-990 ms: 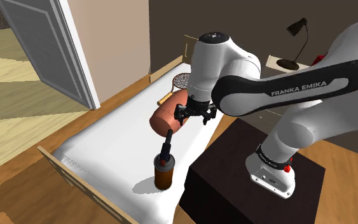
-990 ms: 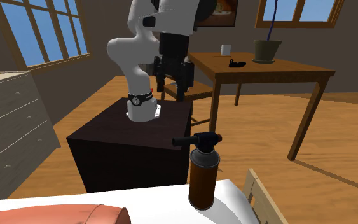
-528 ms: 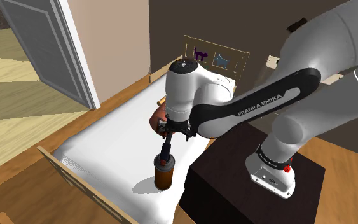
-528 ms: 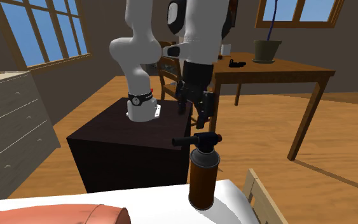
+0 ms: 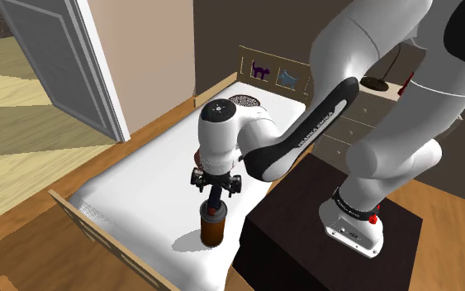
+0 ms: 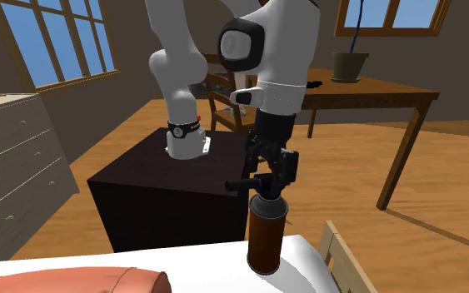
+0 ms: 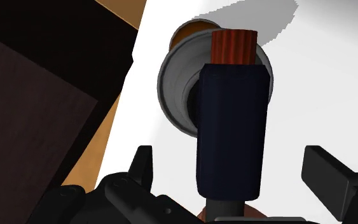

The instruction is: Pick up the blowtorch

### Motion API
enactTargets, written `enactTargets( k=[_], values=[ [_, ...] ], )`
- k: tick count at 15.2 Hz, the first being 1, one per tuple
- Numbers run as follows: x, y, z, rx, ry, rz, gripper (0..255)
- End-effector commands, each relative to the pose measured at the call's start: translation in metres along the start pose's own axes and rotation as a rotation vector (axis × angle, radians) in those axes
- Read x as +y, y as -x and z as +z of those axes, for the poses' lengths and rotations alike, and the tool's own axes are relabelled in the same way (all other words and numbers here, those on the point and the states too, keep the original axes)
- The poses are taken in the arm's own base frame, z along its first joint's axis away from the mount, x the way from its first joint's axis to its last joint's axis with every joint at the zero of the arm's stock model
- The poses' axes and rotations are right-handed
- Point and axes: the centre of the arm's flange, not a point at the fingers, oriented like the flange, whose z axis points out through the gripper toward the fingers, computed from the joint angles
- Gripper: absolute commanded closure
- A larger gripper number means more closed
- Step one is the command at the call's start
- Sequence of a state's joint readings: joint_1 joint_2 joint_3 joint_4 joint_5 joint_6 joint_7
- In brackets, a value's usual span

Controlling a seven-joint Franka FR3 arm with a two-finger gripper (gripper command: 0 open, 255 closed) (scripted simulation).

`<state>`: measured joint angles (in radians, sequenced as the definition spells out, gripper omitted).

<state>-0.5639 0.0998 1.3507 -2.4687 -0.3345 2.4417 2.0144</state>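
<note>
1 second ago the gripper [image 5: 215, 183] hung well above the bed [image 5: 131, 178], over the reddish cushion [image 6: 57, 281] and off to one side of the blowtorch [image 5: 213, 225]. Half a second ago it was lower and closer. Now it sits right over the top of the blowtorch, with the arm bent down steeply from the stand [image 5: 305, 227].

The blowtorch itself has not moved in that time. It stands upright on the white bed, near the corner closest to the stand: a brown can with a black head on top. In the second exterior view the gripper [image 6: 271, 176] has come down to the level of that black head, while the can [image 6: 266, 237] below it is untouched.

The wrist view shows the claw wide: the 2 fingers [image 7: 327, 175] stand well apart, with the dark head of the blowtorch [image 7: 229, 121] between them and a gap on each side. Nothing is held yet.

So the approach looks all but finished, and the pick-up proper has not begun. The next move is probably to settle a little lower and close on the head or the neck below it. The tall can stands on what may be a soft bed, so an off-centre squeeze or a sideways nudge could tip it over.
</note>
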Motion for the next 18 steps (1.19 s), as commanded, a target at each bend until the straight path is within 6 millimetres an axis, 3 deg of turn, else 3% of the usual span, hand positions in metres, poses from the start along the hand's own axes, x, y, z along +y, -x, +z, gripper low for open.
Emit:
enactTargets(
  k=[1,4,5,14,18],
  values=[
    [0.0,0.002,0.012,0.003,-0.005,-0.002,0],
    [0.0,0.003,0.02,0.003,-0.005,-0.002,0],
    [0.0,0.003,0.02,0.003,-0.005,-0.002,255],
    [0.0,0.003,0.02,0.003,-0.005,-0.002,255],
    [0.0,0.0,-0.001,0.003,-0.005,-0.002,255]
  ],
)
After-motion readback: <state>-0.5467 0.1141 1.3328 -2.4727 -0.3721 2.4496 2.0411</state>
